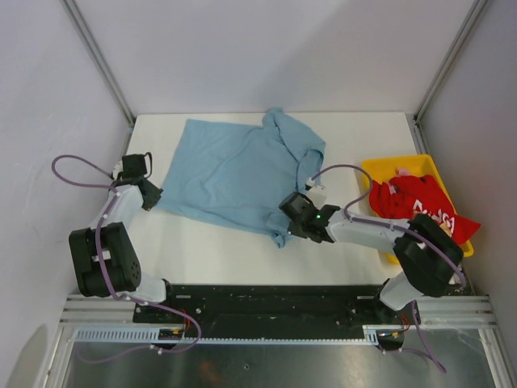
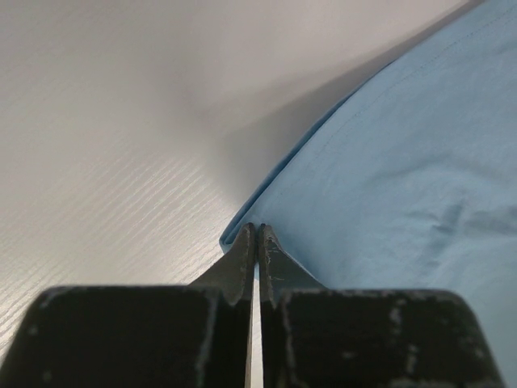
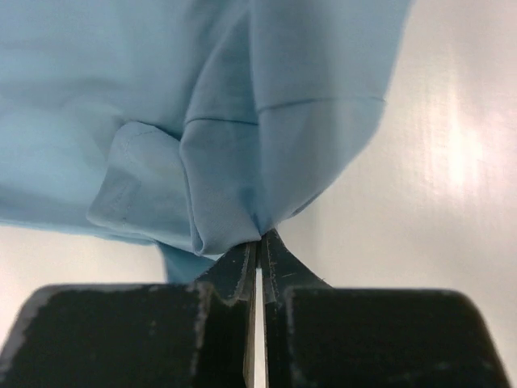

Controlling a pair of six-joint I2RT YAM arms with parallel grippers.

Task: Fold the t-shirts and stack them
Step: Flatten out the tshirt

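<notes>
A light blue t-shirt (image 1: 234,170) lies spread over the middle of the white table (image 1: 218,255), its back right part rumpled. My left gripper (image 1: 153,196) is at the shirt's near left corner. In the left wrist view this gripper (image 2: 258,230) is shut on the hem corner of the blue t-shirt (image 2: 404,178), and that edge is raised off the table. My right gripper (image 1: 289,212) is at the near right corner. Seen from the right wrist, it (image 3: 259,237) is shut on a bunched fold of the blue t-shirt (image 3: 161,81). A red t-shirt (image 1: 416,206) with white lettering lies crumpled in the bin.
A yellow plastic bin (image 1: 380,166) stands at the table's right side and holds the red shirt, which hangs over its near right rim. Grey walls and metal frame posts close in the table on three sides.
</notes>
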